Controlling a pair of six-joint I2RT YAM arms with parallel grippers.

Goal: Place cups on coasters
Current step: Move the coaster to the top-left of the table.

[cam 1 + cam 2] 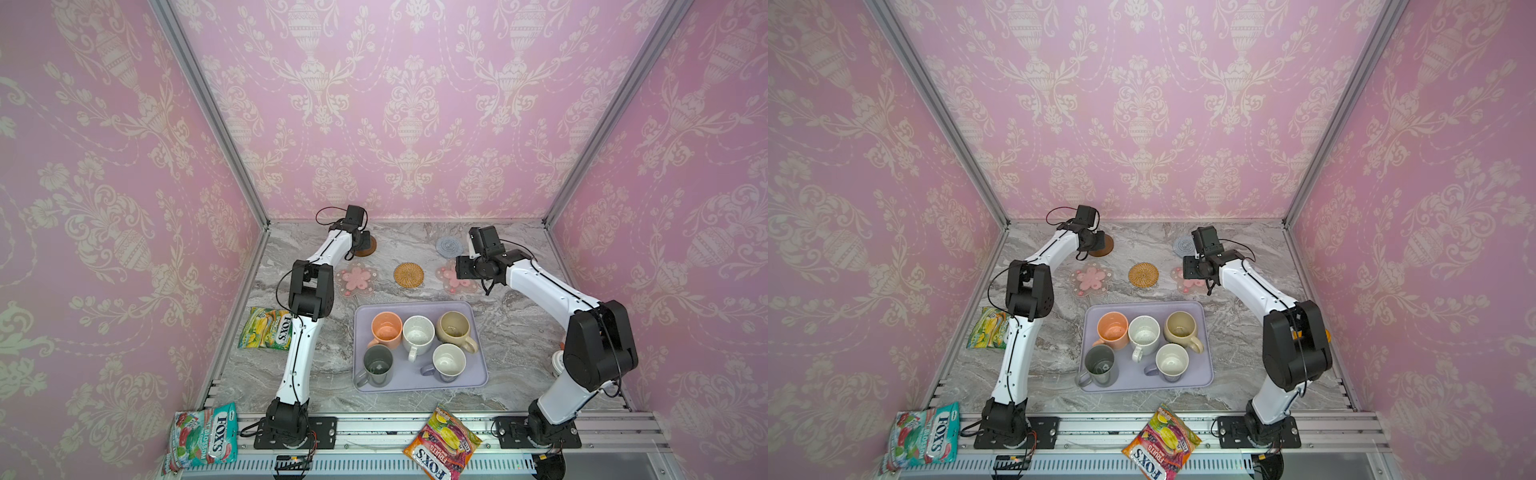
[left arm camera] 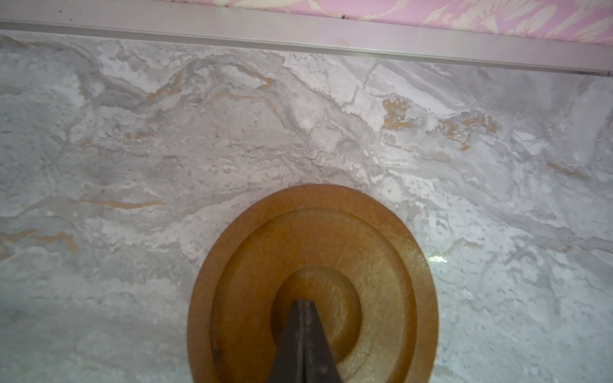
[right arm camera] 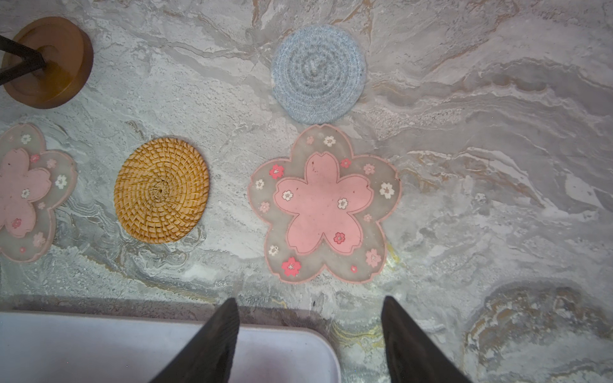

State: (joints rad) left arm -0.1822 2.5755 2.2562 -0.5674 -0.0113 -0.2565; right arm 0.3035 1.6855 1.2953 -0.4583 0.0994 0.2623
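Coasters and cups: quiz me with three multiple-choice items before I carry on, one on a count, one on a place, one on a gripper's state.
1. How many coasters lie on the table? A five; B three; C seven.
2. Where do the cups stand? A on coasters; B on the tray; C on bare table.
3. The left gripper is: A open wide; B holding a cup; C shut over the brown coaster.
Answers: 1 A, the right wrist view shows all five; 2 B, every cup sits inside the tray's rim; 3 C, its fingers meet above the coaster's centre.
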